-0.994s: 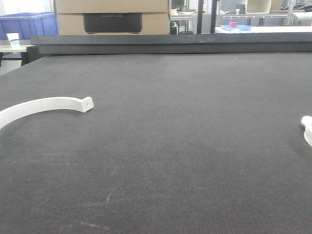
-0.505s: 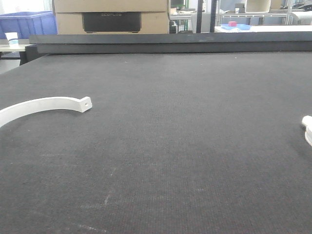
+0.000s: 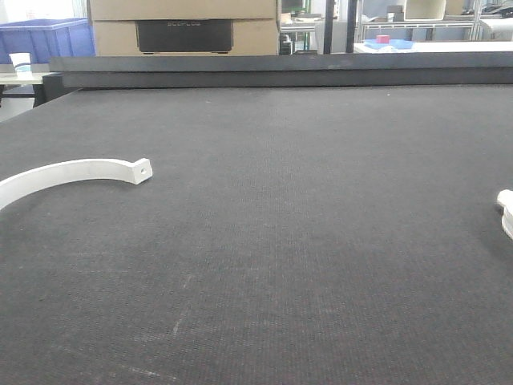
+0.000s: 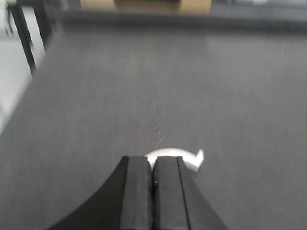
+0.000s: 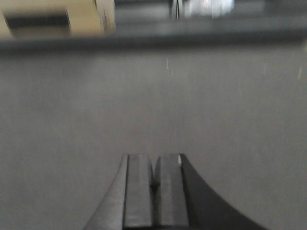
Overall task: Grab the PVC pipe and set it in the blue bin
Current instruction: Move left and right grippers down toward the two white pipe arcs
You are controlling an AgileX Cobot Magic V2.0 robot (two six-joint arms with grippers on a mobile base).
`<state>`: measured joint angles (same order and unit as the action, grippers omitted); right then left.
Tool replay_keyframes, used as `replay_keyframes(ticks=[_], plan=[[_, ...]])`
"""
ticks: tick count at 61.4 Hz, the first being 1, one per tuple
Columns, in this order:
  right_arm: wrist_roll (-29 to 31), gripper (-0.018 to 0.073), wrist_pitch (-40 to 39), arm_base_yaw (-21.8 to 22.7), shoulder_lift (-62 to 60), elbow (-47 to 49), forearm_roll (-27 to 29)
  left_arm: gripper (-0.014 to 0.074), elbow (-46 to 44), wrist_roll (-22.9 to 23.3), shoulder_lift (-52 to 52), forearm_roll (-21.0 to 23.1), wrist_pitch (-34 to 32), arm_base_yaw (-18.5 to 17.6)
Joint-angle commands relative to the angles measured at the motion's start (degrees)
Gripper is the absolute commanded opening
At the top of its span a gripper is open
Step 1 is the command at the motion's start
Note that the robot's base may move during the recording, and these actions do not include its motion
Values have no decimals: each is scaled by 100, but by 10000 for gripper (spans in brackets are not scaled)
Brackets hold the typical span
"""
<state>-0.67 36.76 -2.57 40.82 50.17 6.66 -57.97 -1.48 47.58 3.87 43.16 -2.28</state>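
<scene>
Lying flat on the dark mat (image 3: pixel 304 241), the curved white PVC pipe (image 3: pixel 72 172) sat near the table's left side. The left gripper (image 4: pixel 153 163) was moving high above the mat, on the near side of the pipe, jaws pressed together and empty, seemingly lined up for an approach. The right gripper (image 5: pixel 154 160) was likewise closed on nothing, over bare mat. The blue bin (image 3: pixel 44 38) stood well apart, beyond the far-left corner; I couldn't see inside it.

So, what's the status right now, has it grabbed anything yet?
Left end effector shut, empty; right end effector shut, empty. White curved PVC piece lying untouched on dark fabric mat. Blue plastic bin far back left. No obstruction seen.
</scene>
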Motion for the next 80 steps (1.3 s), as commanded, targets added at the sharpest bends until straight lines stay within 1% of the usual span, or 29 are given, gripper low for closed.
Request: replay_keyframes(ticks=[1, 5, 14, 16, 31, 37, 40, 46, 52, 59, 65, 71, 76, 80], plan=[[23, -167, 326, 7, 570, 39, -7, -111, -224, 15, 497, 123, 518, -9], [23, -167, 585, 7, 980, 39, -40, -111, -283, 15, 829, 240, 627, -9], [23, -167, 1292, 7, 1833, 39, -40, -111, -292, 15, 1390, 805, 642, -9], [23, -167, 1405, 7, 2009, 39, -40, -111, -292, 15, 1470, 849, 645, -9], [23, -167, 1365, 7, 2996, 39, -22, -111, -292, 15, 1879, 1104, 793, -9], [23, -167, 1321, 7, 3347, 39, 265, -111, -292, 15, 1915, 1114, 806, -9], [23, -167, 1321, 7, 3491, 39, 317, -111, -292, 15, 1915, 1114, 806, -9], [23, -167, 1450, 7, 3823, 80, 317, -111, -292, 15, 1913, 1117, 829, -9], [11, -150, 1786, 7, 4068, 263, 307, -111, -292, 15, 1913, 1117, 853, -9], [-371, -150, 1964, -6, 4247, 561, 163, -111, -292, 15, 1913, 1117, 853, -9], [-719, -150, 1962, -187, 4321, 821, -106, -111, -292, 15, 1913, 1117, 827, -9], [-1052, -150, 1948, -521, 4457, 1048, -437, -111, -292, 15, 1913, 1117, 805, -9], [-1162, -150, 1885, -699, 4631, 1230, -449, -111, -292, 15, 1913, 1117, 805, -9], [-1213, -150, 1850, -733, 4831, 1418, -281, -111, -292, 15, 1913, 1117, 805, -9]])
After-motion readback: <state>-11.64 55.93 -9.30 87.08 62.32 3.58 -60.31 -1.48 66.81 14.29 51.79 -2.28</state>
